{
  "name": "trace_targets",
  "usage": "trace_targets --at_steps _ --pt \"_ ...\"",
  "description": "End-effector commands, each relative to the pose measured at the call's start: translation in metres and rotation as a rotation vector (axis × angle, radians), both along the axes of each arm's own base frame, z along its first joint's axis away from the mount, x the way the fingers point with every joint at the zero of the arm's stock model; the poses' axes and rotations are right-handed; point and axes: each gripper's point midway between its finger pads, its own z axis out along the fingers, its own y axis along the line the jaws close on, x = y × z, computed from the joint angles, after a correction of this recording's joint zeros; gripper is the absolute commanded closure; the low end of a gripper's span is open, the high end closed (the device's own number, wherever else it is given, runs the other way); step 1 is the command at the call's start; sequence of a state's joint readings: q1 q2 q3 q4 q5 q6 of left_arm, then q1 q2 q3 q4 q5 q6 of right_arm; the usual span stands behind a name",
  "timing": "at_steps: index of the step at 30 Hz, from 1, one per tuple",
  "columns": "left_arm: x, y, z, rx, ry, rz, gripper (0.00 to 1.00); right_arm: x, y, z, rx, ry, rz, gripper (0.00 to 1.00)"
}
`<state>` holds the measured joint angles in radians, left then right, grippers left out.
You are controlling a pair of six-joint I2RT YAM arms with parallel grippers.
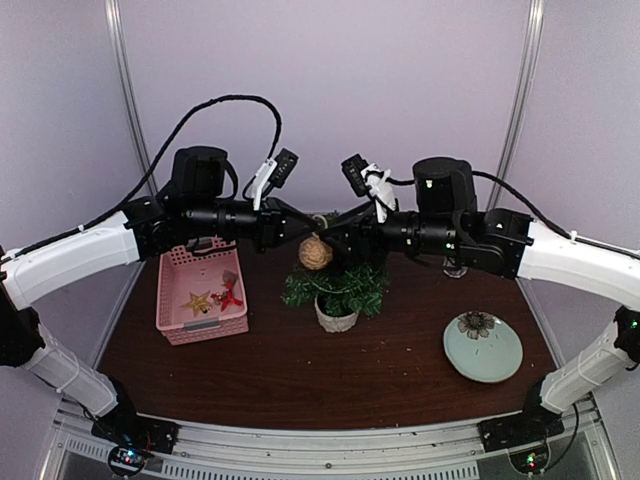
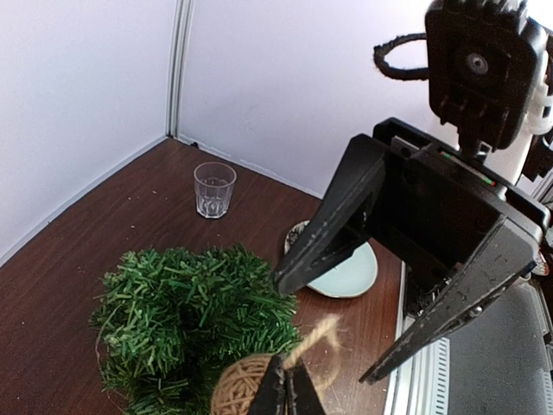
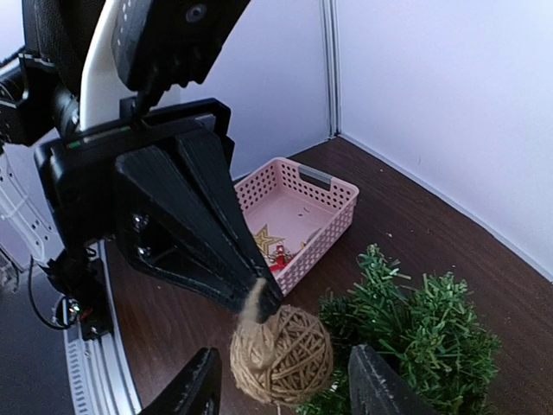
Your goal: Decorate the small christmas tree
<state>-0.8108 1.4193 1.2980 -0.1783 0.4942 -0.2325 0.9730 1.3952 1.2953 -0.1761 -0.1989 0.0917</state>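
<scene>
Small christmas tree [image 1: 335, 290] stands upright in its white pot, mid-table. L gripper [image 3: 263, 307] is pinched tight on the string loop of a twine ball [image 3: 285, 359], which hangs close by the tree's top foliage. R gripper [image 2: 324, 333] has jaws parted, one finger either side of the ball, not gripping. Pink basket [image 1: 200, 330] sits near table's left edge, green plate [image 1: 490, 358] twd near-right corner.

Twine ball [image 2: 238, 389] cut by bottom edge, glass [image 1: 455, 269] mostly behind right arm [image 1: 560, 255]
</scene>
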Motion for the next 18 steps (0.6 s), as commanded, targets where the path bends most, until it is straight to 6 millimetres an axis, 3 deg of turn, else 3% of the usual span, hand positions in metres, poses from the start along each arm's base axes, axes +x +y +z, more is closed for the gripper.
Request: trace_targets --at_steps 1,3,4,11,18 --pt "-0.001 -0.001 0.028 -0.084 -0.036 0.004 1.00 -0.001 0.010 0.014 0.108 0.034 0.028 0.45" --pt "0.000 -0.001 0.029 -0.085 -0.036 0.010 1.00 0.000 0.012 0.014 0.116 0.039 0.032 0.45" --pt "0.001 -0.001 0.029 -0.084 -0.036 0.016 1.00 0.001 0.013 0.014 0.118 0.041 0.034 0.50" --pt "0.007 0.007 0.024 -0.050 -0.028 0.072 1.00 0.007 0.013 0.017 0.126 0.031 0.031 0.98" --pt "0.018 0.022 0.015 0.026 -0.048 0.140 1.00 0.018 0.014 0.016 0.082 0.015 -0.009 1.00"
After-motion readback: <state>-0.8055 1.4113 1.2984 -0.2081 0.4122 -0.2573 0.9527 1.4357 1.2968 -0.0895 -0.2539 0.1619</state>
